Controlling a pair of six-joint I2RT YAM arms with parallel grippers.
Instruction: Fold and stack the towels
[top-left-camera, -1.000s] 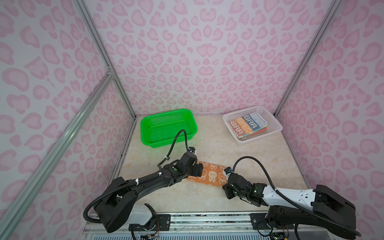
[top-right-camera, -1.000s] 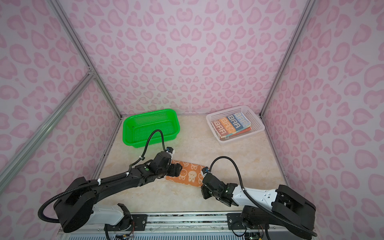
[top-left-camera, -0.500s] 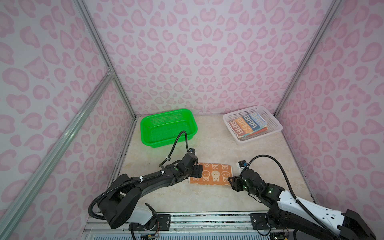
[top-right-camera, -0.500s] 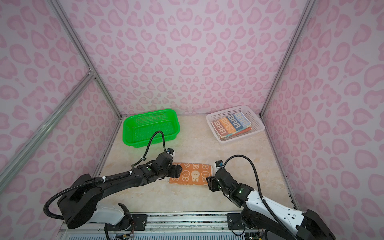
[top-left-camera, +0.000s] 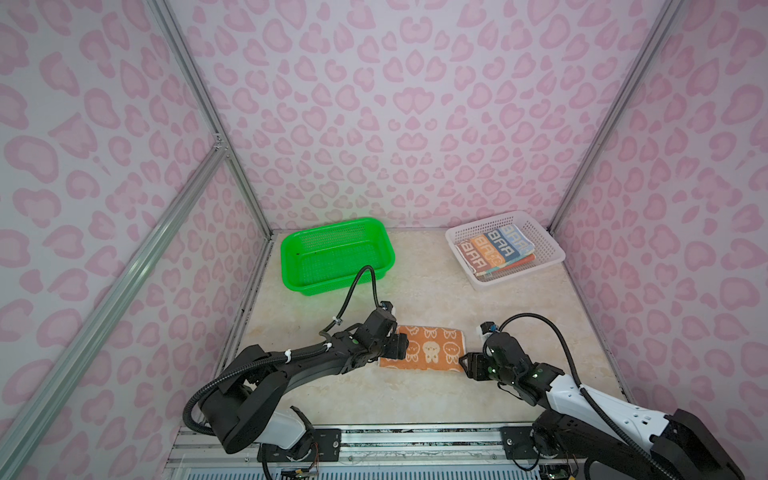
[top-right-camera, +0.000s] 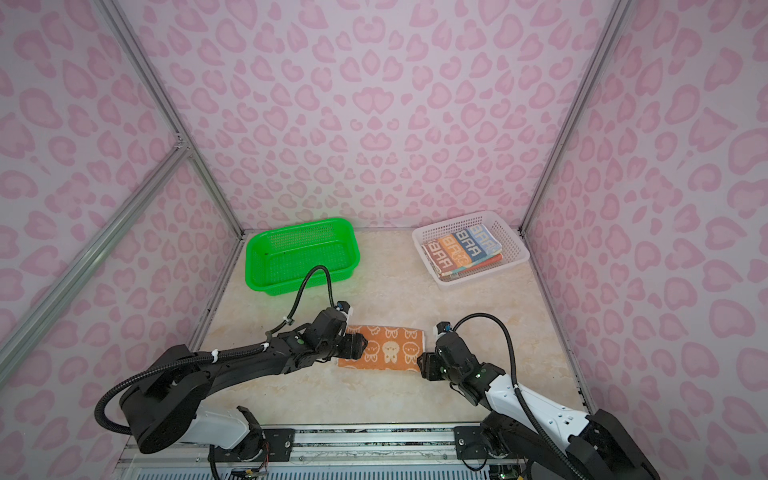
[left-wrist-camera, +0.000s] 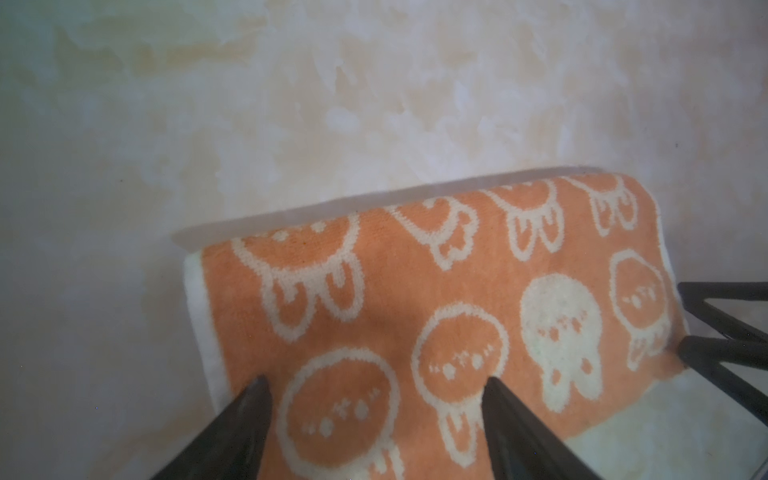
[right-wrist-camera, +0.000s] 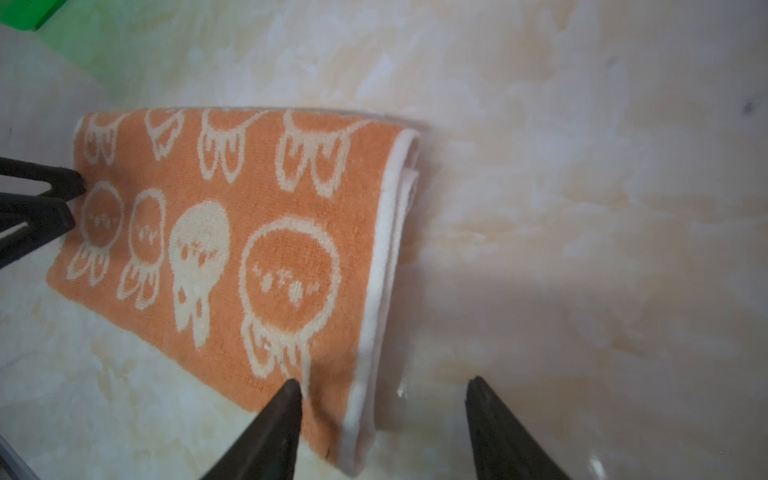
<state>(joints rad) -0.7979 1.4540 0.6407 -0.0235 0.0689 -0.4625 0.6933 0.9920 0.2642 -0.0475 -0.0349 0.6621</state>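
A: What changed?
B: The right end effector (right-wrist-camera: 382, 386) has released, jaws now spread. The orange towel (top-left-camera: 424, 348) lies folded on the surface (top-left-camera: 415, 299) between it and the left end effector (left-wrist-camera: 378, 380), also wide.
A: Meaning?
B: Fold likely done; stacking next.

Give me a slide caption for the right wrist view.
Open right gripper at the white-trimmed end of the folded orange towel; left gripper at the opposite end.

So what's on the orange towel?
White cartoon faces on the orange towel; right wrist view shows best.
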